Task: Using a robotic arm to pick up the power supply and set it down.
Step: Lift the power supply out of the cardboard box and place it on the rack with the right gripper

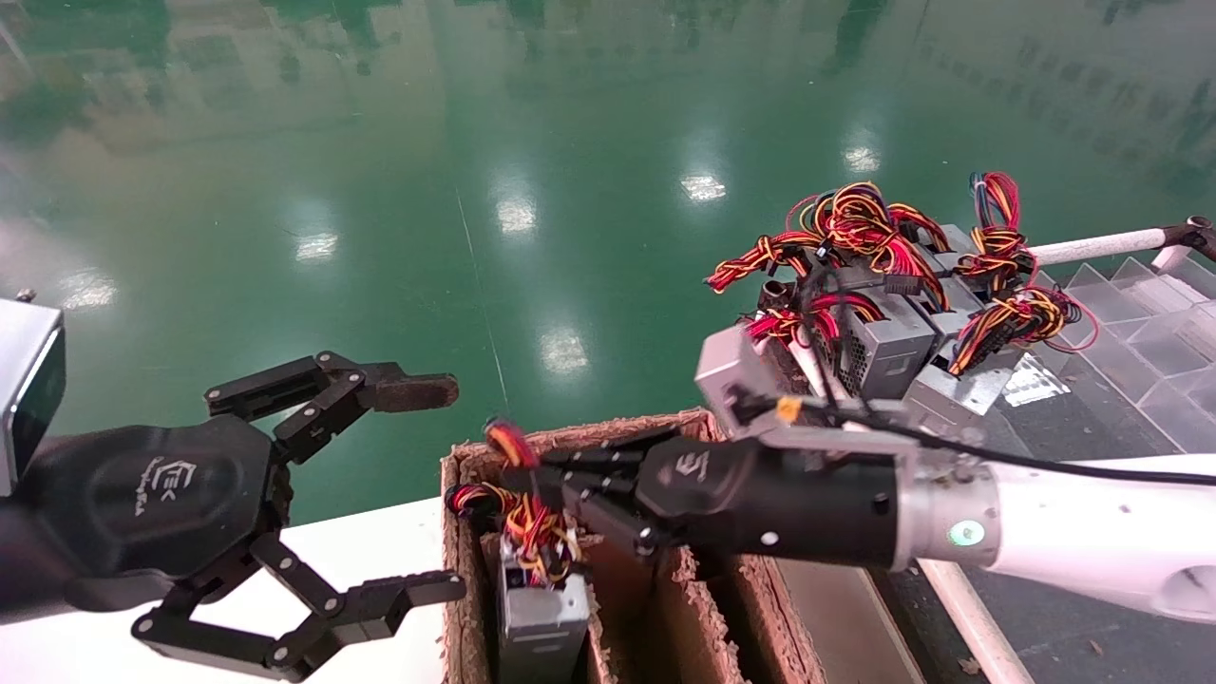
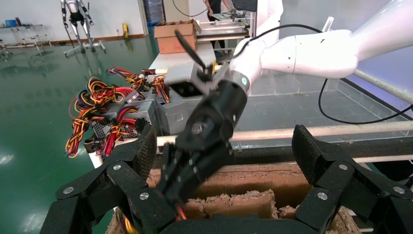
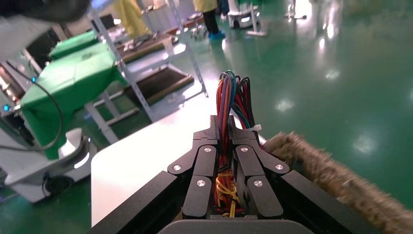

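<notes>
Right end effector (image 1: 532, 494): we are clamping the power supply (image 1: 540, 617) by its wire bundle (image 3: 233, 105).
Left end effector (image 1: 418, 489): hanging open, idle.
Progress: we are lifting it out of the cardboard box (image 1: 665, 608).

I see bright, even overhead light; white ceiling-lamp reflections glare off glossy green floor (image 1: 532, 171). My head view mostly sharp. Left wrist view: black linkage-finger gripper on white tubular arm (image 2: 187, 178) smeared by blur. Right wrist view: frayed brown cardboard box edge (image 3: 336, 180) soft, background overexposed near top.
</notes>
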